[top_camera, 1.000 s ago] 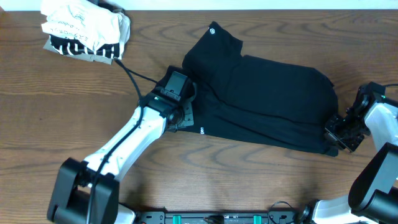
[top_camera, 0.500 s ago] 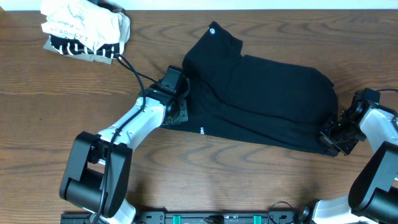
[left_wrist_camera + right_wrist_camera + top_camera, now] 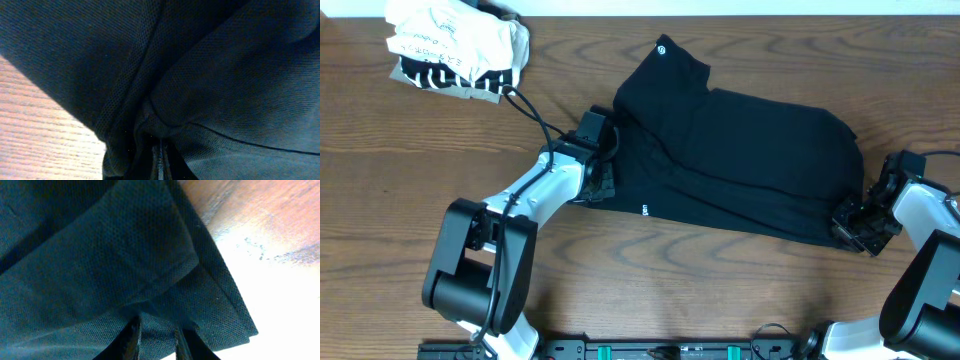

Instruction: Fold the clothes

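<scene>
Black shirt [image 3: 740, 165] lying on table [image 3: 720, 290], white logo mark [image 3: 663, 47] at 11 o'clock, unreadable; left gripper [image 3: 603, 172] clenching its edge and right gripper [image 3: 852, 222] part open at its edge

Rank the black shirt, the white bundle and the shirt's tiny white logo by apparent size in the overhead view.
1. black shirt, by far the largest.
2. white bundle, much smaller.
3. white logo, a tiny mark near the shirt's top edge.

The left gripper [image 3: 601, 172] has been lowered and drawn left along the black shirt's [image 3: 750, 160] left edge, its arm folded nearer. The right gripper [image 3: 857, 218] has been shifted slightly leftward.
</scene>
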Robot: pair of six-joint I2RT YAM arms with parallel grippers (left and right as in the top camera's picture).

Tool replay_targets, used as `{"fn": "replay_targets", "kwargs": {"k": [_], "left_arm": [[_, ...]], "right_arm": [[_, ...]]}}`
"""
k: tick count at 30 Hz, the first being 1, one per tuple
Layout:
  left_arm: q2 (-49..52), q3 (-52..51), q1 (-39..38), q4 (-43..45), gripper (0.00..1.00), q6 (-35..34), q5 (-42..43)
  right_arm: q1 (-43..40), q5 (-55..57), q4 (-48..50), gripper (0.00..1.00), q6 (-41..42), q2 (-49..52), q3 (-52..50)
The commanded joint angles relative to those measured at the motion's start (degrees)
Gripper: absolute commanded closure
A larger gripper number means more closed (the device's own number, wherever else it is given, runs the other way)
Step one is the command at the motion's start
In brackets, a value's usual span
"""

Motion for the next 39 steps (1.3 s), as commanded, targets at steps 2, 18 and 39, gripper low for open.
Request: {"fn": "replay_targets", "kwargs": {"k": [2,18,39], "left_arm": [[0.8,-0.3,0.3,-0.5,0.93,1.5,-1.0],[0.8,-0.5,2.0,-4.9,0.93,1.5,-5.9],[-5.2,-0.5,2.1,-14.3,0.94,-4.9,-4.3]], "right_arm": [[-1.0,1.3,1.6,0.77,1.7,0.5,-1.5],[-4.9,4.0,5.1,0.75,-0.7,0.5,-1.4],[-5.8,-11.1,-5.3,0.77,-2.0,-0.9,10.7]]}}
